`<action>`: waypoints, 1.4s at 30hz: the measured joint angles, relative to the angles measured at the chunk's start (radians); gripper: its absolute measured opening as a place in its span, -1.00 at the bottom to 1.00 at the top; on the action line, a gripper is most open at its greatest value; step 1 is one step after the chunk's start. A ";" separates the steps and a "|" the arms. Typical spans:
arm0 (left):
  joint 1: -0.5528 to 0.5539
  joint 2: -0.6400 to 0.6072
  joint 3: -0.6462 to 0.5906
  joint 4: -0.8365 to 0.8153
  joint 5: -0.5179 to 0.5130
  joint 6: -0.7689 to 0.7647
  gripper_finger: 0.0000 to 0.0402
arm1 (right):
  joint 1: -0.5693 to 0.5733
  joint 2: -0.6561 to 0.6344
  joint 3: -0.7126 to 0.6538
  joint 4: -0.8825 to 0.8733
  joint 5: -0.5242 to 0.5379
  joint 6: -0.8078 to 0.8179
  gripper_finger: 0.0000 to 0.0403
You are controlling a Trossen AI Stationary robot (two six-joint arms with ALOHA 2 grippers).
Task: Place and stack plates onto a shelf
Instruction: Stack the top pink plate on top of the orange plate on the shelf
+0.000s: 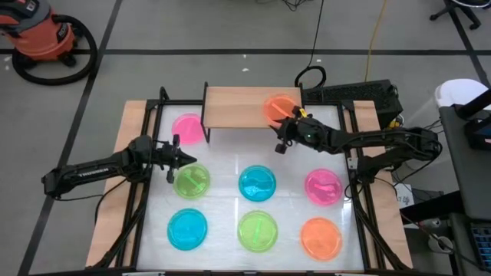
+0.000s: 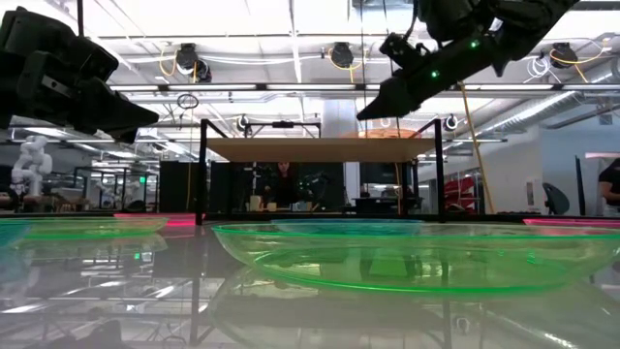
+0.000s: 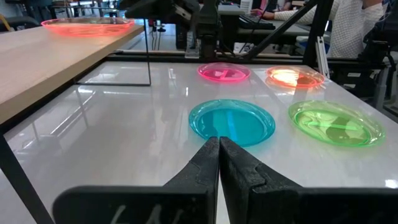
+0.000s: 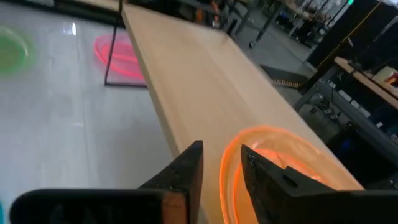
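The light-wood shelf [image 1: 242, 107] stands at the table's far side on thin black legs. One orange plate [image 1: 280, 106] lies on its right end. My right gripper [image 1: 285, 132] is open and hovers just above the shelf's near edge; in the right wrist view the orange plate's rim [image 4: 229, 163] shows between its fingers, and the low view shows them above it. My left gripper [image 3: 219, 155] is shut and hovers over the table beside a green plate [image 1: 192, 182]. A pink plate [image 1: 187, 128] lies beside the shelf's left legs. Several more plates lie on the white table.
On the table lie a blue plate [image 1: 258, 184], a pink plate [image 1: 323, 186], a blue plate [image 1: 187, 228], a green plate [image 1: 258, 230] and an orange plate [image 1: 321, 236]. The shelf's left half [image 4: 186, 81] is bare wood. A person [image 2: 283, 179] sits beyond the table.
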State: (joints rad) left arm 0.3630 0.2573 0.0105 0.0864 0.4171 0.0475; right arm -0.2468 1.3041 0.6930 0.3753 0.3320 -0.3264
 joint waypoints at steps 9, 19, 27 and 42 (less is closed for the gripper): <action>0.000 0.000 0.000 0.000 0.000 0.000 -0.92 | 0.074 -0.070 0.000 0.072 -0.177 0.027 -0.39; 0.000 0.000 0.000 0.000 0.000 0.000 -0.92 | 0.292 -0.269 -0.054 -0.128 -0.303 0.194 -0.50; 0.000 0.000 0.000 0.000 0.000 0.000 -0.92 | 0.434 -0.386 -0.220 0.042 -0.244 0.212 -0.56; 0.000 0.000 0.000 0.002 0.000 -0.002 -0.92 | 0.443 -0.501 -0.264 0.070 -0.224 0.221 -0.56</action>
State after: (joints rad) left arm 0.3634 0.2572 0.0105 0.0880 0.4171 0.0455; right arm 0.1963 0.8028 0.4289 0.4454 0.1081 -0.1057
